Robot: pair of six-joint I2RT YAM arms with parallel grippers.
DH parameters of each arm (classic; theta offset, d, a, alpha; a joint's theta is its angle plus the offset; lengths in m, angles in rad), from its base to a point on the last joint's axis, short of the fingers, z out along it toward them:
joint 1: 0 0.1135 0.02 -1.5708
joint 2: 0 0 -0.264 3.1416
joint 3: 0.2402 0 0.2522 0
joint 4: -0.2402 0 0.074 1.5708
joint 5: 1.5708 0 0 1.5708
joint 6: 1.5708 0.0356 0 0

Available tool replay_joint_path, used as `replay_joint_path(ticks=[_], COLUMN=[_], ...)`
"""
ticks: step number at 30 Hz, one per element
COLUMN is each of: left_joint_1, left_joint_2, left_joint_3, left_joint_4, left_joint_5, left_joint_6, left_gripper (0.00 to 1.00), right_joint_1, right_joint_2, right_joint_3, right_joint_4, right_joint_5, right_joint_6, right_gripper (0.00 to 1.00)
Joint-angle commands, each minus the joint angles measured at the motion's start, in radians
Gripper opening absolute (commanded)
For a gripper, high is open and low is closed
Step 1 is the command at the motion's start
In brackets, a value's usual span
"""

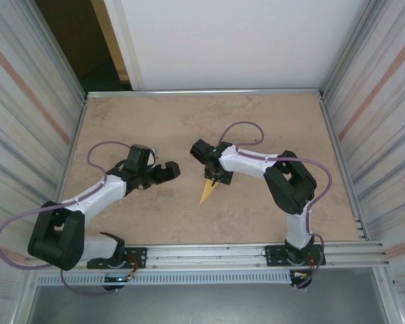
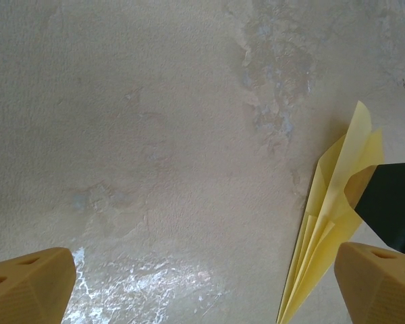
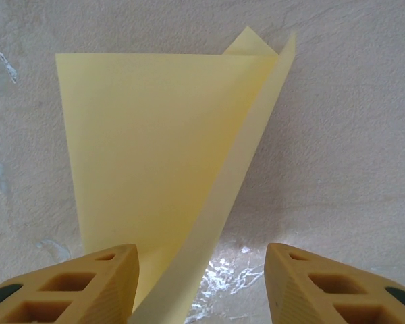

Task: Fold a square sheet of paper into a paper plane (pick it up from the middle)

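- Two sets of jaws, both apart, over the table (image 1: 135,121).
- Left gripper (image 1: 169,171): spread wide, only bare table between its fingers; sits just left of the paper plane (image 1: 208,192).
- Right gripper (image 3: 201,270): parted around the plane's wide end, not clamped; a raised flap stands between, close by one finger.
- Plane lies mid-table, sharp tip toward the arm bases.

A beige, mottled counter (image 1: 148,115) is seen mid-frame, boxed in by ribbed metal walls (image 1: 27,101) left and right; a white panel (image 1: 243,40) is stood up top.
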Motion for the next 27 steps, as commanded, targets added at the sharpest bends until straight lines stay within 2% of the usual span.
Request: replay_joint_path(ticks=[1, 6, 18, 22, 25, 27], left_joint_1=[0.004, 0.004, 0.005, 0.016, 0.041, 0.065], left_joint_2=[0.007, 0.017, 0.037, 0.037, 0.032, 0.026], left_joint_3=[0.0, 0.007, 0.017, 0.015, 0.0, -0.019], left_joint_4=[0.006, 0.007, 0.015, 0.028, 0.058, 0.092], left_joint_5=[0.015, 0.019, 0.038, 0.06, 0.1, 0.133], left_joint_6=[0.009, 0.007, -0.003, -0.021, -0.047, -0.073], left_gripper=[0.99, 0.99, 0.99, 0.99, 0.99, 0.99], right_joint_1=[0.006, 0.005, -0.002, -0.011, -0.025, -0.037], right_joint_2=[-0.026, -0.05, -0.115, -0.16, -0.206, -0.234], right_joint_3=[0.016, -0.005, -0.06, -0.082, -0.11, -0.123], right_joint_4=[-0.046, -0.043, -0.018, 0.013, 0.08, 0.121], right_joint_5=[0.021, 0.009, 0.026, 0.036, 0.012, -0.018], right_joint_6=[0.039, 0.072, 0.097, 0.062, -0.04, -0.088], right_gripper=[0.5, 0.45, 0.16, 0.05, 0.0, 0.0])
